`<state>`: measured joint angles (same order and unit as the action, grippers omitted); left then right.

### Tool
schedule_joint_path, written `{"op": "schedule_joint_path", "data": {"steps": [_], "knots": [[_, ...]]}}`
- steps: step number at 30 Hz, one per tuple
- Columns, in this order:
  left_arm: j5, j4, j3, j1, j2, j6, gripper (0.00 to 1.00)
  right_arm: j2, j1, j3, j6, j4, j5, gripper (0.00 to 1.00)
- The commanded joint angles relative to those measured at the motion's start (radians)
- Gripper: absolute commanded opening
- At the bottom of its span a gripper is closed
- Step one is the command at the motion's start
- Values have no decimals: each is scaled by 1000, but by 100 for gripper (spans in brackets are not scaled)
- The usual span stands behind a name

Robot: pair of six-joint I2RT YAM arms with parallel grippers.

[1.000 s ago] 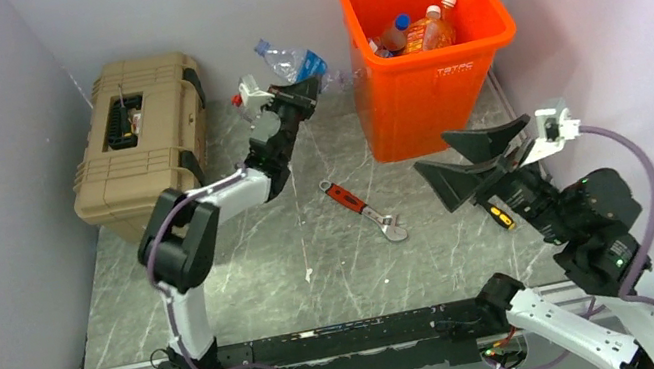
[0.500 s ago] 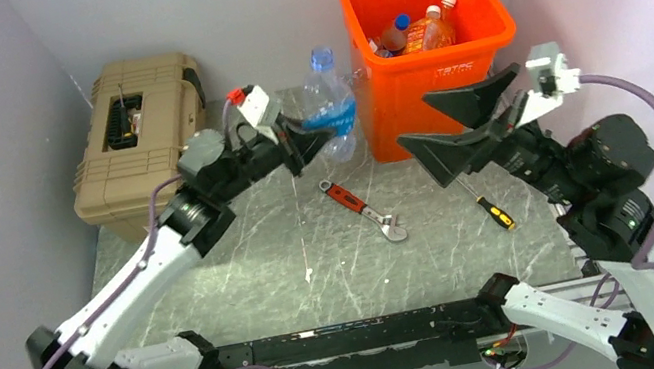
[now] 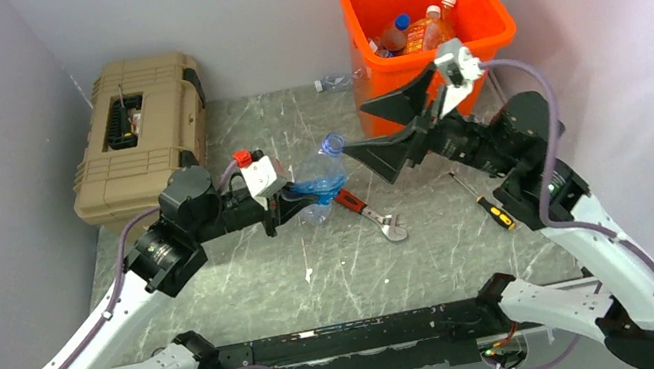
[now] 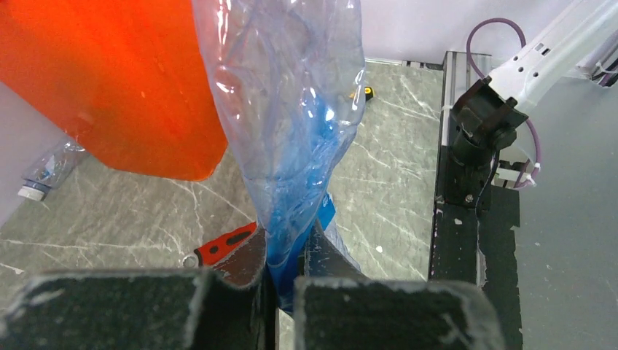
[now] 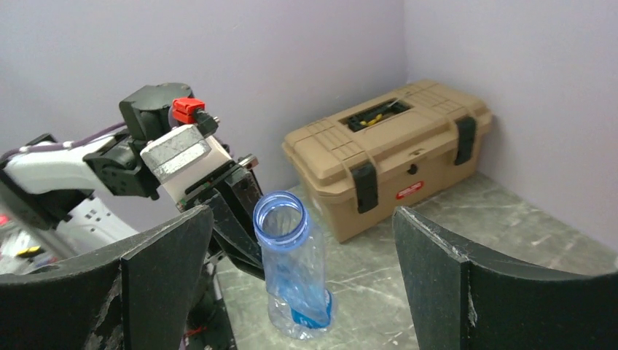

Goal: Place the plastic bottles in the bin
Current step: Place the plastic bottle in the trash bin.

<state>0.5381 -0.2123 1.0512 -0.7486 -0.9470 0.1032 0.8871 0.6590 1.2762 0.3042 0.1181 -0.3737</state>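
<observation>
My left gripper is shut on the blue-labelled lower part of a crushed clear bottle, held above the table's middle with its open neck pointing towards the bin. In the left wrist view the bottle rises from the gripper. My right gripper is open, just right of the bottle's neck. In the right wrist view the bottle stands between and beyond its fingers, and the gripper is empty. The orange bin at the back right holds several bottles. Another small bottle lies left of the bin.
A tan toolbox stands at the back left. A red-handled wrench lies under the held bottle, and a small screwdriver lies to its right. Pale lavender walls close in the left, back and right sides.
My left arm has pulled the bottle back from beside the bin, higher and nearer. My right gripper has swung left towards the bottle and stays open.
</observation>
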Motion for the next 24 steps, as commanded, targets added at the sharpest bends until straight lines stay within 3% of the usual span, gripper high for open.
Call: {"op": "schedule_joint_path", "data": {"steps": [1,7,13,15,24], "knots": [[33,21,1,-1,20,29,0,68,39,80,-7,-48,-82,98],[23,32,-17,-1,33,28,0,131,93,103,-38,1,-14,96],[12,58,-28,-1,33,15,0,182,141,131,-80,49,4,83],[10,65,-30,-1,33,15,0,199,157,142,-90,77,37,74],[-12,111,-70,-1,57,12,0,237,168,166,-97,159,131,16]]}}
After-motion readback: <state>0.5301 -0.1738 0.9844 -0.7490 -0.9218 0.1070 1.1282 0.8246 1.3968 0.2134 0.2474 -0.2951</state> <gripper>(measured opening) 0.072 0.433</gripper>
